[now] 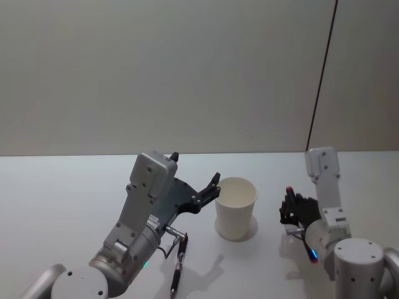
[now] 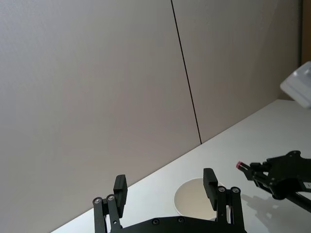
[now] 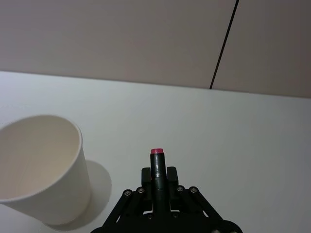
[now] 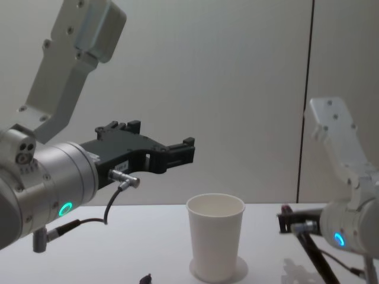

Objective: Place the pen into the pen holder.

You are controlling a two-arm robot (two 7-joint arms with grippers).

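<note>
The pen holder (image 1: 235,208) is a plain white paper cup standing upright on the white table, seen from the side in the chest view (image 4: 215,236). My right gripper (image 1: 290,208) hovers to the right of it, shut on a dark pen (image 3: 156,164) with a pink top end. The pen slants, with its dark lower end (image 1: 311,251) toward me. In the right wrist view the cup (image 3: 41,170) stands apart from the gripper (image 3: 156,178). My left gripper (image 1: 195,168) hangs open just left of the cup with nothing between its fingers (image 2: 210,180).
A second dark pen-like stick (image 1: 178,265) lies on the table (image 1: 62,199) under my left arm, near the front edge. A plain wall with a dark vertical seam (image 1: 321,81) rises behind the table.
</note>
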